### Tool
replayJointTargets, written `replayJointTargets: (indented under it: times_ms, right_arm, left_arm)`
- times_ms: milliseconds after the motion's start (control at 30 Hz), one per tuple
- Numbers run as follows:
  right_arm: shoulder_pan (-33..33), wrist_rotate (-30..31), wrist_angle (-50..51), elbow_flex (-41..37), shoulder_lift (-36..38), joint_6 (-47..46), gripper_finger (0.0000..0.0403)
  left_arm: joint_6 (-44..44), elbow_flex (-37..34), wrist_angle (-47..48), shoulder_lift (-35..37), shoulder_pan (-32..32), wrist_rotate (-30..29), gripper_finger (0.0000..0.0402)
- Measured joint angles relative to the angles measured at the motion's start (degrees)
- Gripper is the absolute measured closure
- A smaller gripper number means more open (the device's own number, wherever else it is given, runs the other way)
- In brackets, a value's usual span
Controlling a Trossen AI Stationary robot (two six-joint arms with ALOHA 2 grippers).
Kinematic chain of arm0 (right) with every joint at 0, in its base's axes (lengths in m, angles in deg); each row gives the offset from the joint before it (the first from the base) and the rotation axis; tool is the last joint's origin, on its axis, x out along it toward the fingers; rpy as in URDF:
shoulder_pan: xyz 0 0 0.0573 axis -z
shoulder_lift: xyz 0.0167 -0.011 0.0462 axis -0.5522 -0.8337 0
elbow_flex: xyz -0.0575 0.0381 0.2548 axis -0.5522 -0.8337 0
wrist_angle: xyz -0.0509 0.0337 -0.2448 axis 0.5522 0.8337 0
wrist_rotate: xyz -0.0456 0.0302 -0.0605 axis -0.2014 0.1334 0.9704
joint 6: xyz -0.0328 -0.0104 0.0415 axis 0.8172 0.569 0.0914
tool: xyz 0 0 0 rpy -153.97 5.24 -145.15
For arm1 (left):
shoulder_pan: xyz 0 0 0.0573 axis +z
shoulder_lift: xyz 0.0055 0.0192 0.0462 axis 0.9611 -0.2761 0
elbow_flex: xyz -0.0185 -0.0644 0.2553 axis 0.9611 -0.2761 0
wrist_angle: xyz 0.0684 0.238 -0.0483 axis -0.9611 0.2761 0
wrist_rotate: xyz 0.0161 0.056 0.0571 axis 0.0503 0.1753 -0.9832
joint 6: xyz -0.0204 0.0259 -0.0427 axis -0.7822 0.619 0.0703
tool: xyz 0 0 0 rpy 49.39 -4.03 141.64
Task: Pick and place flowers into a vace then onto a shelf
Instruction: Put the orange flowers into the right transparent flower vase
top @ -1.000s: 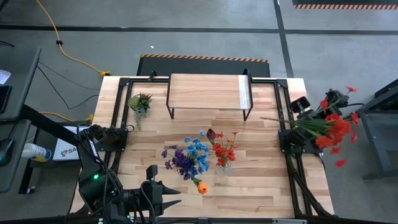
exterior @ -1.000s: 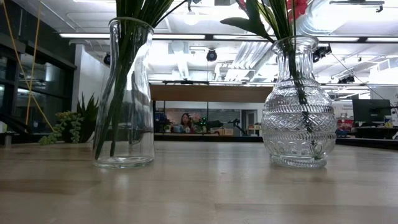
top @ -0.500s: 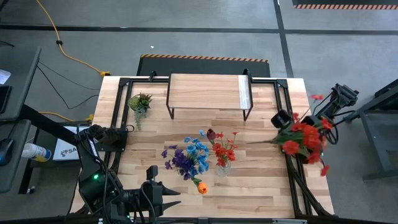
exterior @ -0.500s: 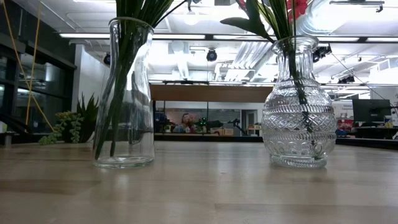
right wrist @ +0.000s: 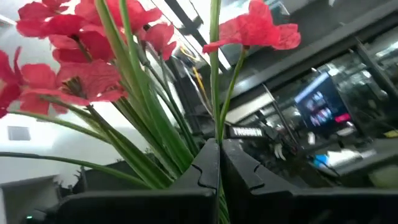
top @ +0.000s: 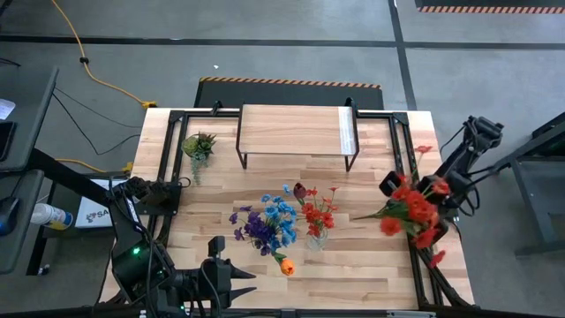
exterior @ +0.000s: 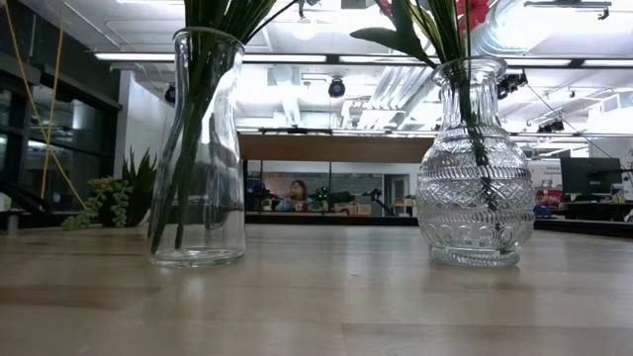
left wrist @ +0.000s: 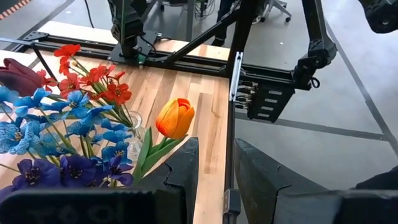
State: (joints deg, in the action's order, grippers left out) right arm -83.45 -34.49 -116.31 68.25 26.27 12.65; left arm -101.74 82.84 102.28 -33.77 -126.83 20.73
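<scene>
Right claw (top: 430,205) is clamped on a bunch of red flowers (top: 411,206) at the desk's (top: 371,256) right edge, held clear of the surface. Right wrist view confirms it: fingers (right wrist: 205,168) pressed together with green stems rising between them. The bunch's long axis lies roughly across the desk, blooms by the claw and the green stem ends (top: 364,215) pointing toward the centre.

Two vases stand mid-desk, near the front. The cut-glass vase (top: 316,235), already carrying red blooms and a maroon tulip (top: 299,190), is the nearer one to the bunch, lying toward the centre from the stem tips. The plain vase (top: 265,237) with blue and purple flowers stands beyond it.

Judgement: stems lead the approach, but must be tipped upright over a vase mouth before lowering.

Left claw (left wrist: 211,168) waits at the front-left corner, fingers slightly apart, holding nothing. The shelf (top: 297,132) stands at the back, bare.
</scene>
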Motion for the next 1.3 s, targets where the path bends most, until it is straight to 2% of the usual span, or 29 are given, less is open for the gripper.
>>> replayJointTargets:
  times_ms: [167,433,633,733,1033,1300]
  right_arm:
    - [-1.2,3.2,-4.4,0.0,-6.0,-2.1,0.0403]
    - [0.6,3.3,-20.0,0.0,-18.7,-2.6,0.0403]
    - [2.5,6.2,-21.7,0.9,-25.4,-6.6,0.0403]
    - [3.5,6.2,-21.6,3.0,-28.3,-5.7,0.0403]
    - [5.0,6.3,-21.8,5.0,-31.7,-7.7,0.0403]
    - [5.1,7.6,-21.7,5.0,-32.8,-7.1,0.0403]
  left_arm:
    - [0.7,0.0,0.5,0.0,0.0,0.0,0.0268]
    - [0.8,0.0,0.5,0.0,0.0,0.0,0.0268]
    - [0.8,0.0,0.5,0.0,0.0,0.0,0.0268]
    - [0.8,0.0,0.5,0.0,0.0,0.5,0.0268]
    - [0.8,0.0,0.6,0.0,0.0,7.1,0.0268]
    - [0.8,0.0,0.6,0.0,0.0,8.3,0.0268]
